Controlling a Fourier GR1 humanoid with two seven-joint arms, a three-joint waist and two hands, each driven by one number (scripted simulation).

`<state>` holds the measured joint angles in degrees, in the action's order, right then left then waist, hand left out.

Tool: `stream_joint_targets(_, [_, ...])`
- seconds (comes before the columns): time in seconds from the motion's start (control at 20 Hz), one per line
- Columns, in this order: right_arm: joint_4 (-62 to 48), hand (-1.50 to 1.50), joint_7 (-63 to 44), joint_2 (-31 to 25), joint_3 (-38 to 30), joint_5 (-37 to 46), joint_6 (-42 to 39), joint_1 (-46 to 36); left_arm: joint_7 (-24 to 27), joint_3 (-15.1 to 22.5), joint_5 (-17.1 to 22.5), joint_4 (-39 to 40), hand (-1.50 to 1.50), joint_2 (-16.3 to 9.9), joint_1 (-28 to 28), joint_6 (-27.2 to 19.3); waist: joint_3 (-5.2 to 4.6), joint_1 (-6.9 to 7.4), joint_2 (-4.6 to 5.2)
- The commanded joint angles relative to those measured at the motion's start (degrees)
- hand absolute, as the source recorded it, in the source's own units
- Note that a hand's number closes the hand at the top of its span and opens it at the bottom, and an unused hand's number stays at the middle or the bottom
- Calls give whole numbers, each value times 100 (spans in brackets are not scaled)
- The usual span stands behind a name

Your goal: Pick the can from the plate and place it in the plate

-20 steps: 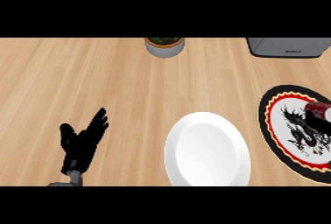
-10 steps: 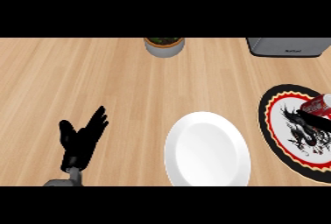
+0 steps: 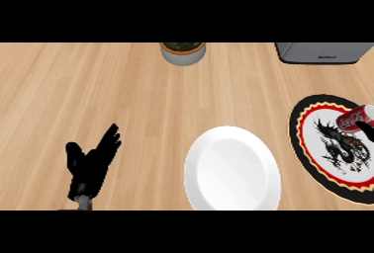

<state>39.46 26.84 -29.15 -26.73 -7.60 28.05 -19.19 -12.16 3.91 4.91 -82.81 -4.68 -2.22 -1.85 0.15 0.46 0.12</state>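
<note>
The pale, straight-grained wooden counter [image 3: 110, 99] carries two plates. Near the lower middle lies a plain white round plate [image 3: 232, 170], smooth and glossy, its surface bare. At the right edge sits a black-rimmed round plate with a red and cream border and a black-and-red figure painted on its white centre [image 3: 329, 148]; it is partly cut off by the view's edge. The two plates lie near each other but apart.

A red cylindrical can with white lettering [image 3: 356, 117] lies tilted on its side on the upper right of the patterned plate, at the very edge of the view. A dark shape crosses the can's lower end; I cannot tell what it is.

At the far side stand a grey round pot holding green and brown contents [image 3: 182, 53] and a grey box-shaped appliance [image 3: 321, 52], cut by the upper edge.

The left hand [image 3: 89, 163], matt black, shows at lower left with fingers straight and spread, holding nothing.

Against half a second ago, the can sits slightly more in view on the patterned plate. The left hand and both plates are unchanged.
</note>
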Motion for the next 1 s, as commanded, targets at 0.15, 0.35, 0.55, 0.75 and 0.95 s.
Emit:
stream_joint_targets(0.15, [329,-150,501,-182,-395,-817,-1921,1163,64,-353,172,316,0,-183,224,154,-14,-123,-16])
stream_joint_targets(0.35, [1357,-150,348,-64,-252,-976,-2534,2144,193,-369,122,457,0,-184,235,177,-23,-162,-29])
stream_joint_targets(0.55, [2146,-150,575,422,-49,-837,-2560,3092,-416,-189,102,-201,0,-67,157,15,-18,-113,-27])
stream_joint_targets(0.75, [3178,-150,152,496,-16,-617,-2329,3721,3,-211,-84,236,0,-24,211,13,-20,-92,-16])
stream_joint_targets(0.95, [3430,-150,356,669,-183,-537,-2569,4351,-423,-41,-122,-206,0,132,158,-129,-18,-83,-17])
